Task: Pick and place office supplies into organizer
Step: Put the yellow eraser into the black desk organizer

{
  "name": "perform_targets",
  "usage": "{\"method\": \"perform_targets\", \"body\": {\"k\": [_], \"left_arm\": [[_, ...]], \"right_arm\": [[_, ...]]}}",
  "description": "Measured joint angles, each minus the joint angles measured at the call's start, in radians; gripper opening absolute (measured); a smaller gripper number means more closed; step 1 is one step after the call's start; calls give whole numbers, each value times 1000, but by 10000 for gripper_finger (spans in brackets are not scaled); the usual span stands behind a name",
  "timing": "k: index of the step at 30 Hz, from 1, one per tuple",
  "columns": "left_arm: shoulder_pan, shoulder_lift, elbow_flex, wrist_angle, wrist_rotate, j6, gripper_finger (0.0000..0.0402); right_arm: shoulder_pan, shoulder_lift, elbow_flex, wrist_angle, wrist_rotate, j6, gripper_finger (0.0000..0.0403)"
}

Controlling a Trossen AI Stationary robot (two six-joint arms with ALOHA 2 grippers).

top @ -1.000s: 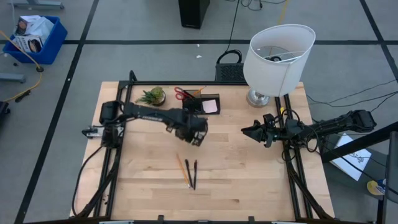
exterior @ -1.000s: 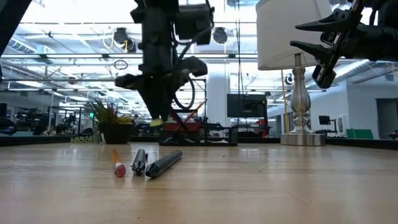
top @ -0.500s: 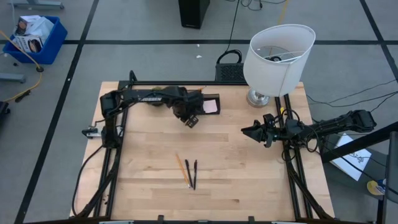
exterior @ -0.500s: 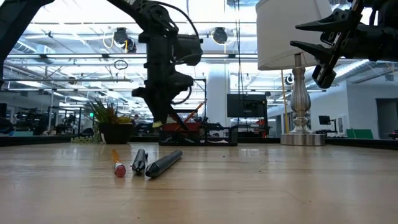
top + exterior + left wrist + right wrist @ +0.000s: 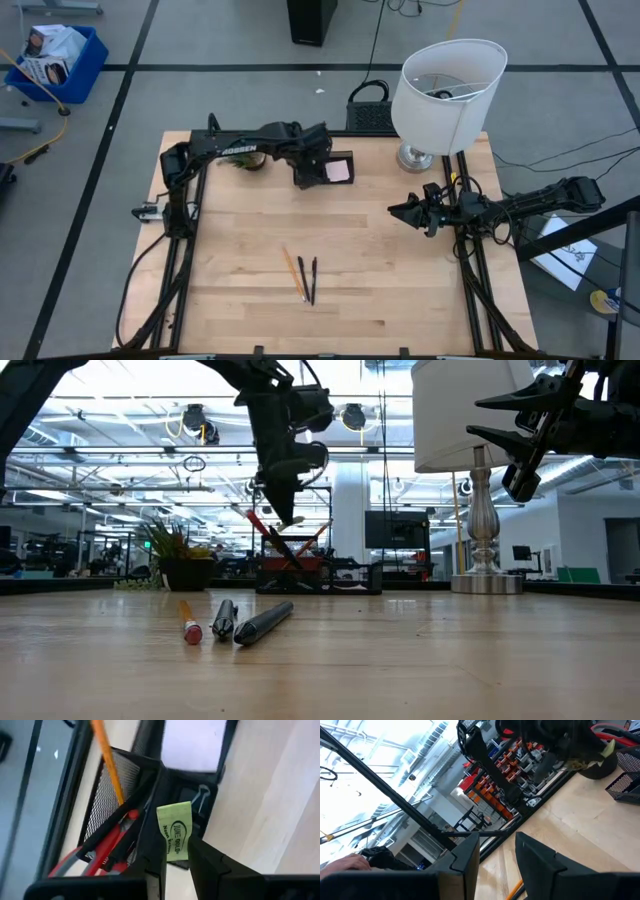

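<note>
Left gripper (image 5: 175, 865) closed on small yellow-green printed piece (image 5: 174, 830), hanging above dark mesh organizer with compartments (image 5: 125, 785) at far table edge. Left arm stretched across from its base. Right gripper (image 5: 402, 211) open, empty, raised at right side. Orange pencil (image 5: 291, 267), two black pens (image 5: 308, 279) lying mid-table.

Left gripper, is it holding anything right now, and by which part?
Yes. The left gripper holds the small yellow-green piece by its lower end, above the organizer. The right gripper holds nothing, fingers open.
</note>
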Motion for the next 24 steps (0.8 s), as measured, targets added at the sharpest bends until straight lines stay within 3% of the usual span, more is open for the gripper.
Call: {"method": "perform_targets", "body": {"k": [8,24], "left_arm": [[-10,1,-18,-4,13,211,65],[-29,36,-19,61,8,275,65]], "right_arm": [[0,0,0,0,0,0,116],[0,0,0,0,0,0,116]]}}
